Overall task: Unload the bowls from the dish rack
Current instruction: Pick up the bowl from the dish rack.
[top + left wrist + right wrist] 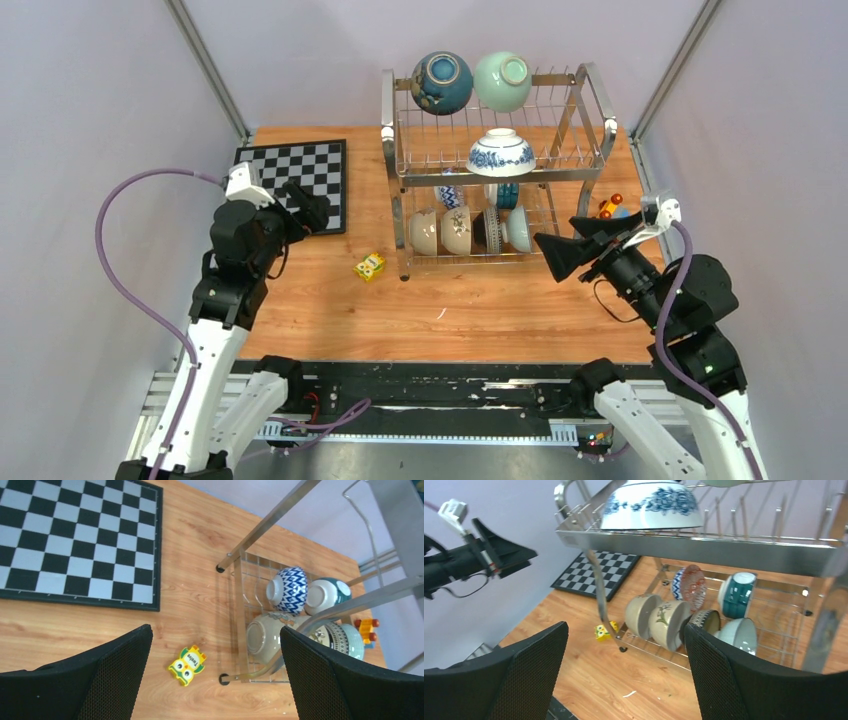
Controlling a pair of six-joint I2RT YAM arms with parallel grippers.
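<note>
bowls (500,153) all sit in the rack (555,174), both tiers.
left hand (308,205) and right hand (570,243) both gape wide, empty, above the tabletop (480,310).

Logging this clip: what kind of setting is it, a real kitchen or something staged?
Most likely a staged robot test cell, not a kitchen: plain pale walls box in a small wooden table, and a dish rack of bowls shares it with a chessboard and a yellow toy block.
</note>
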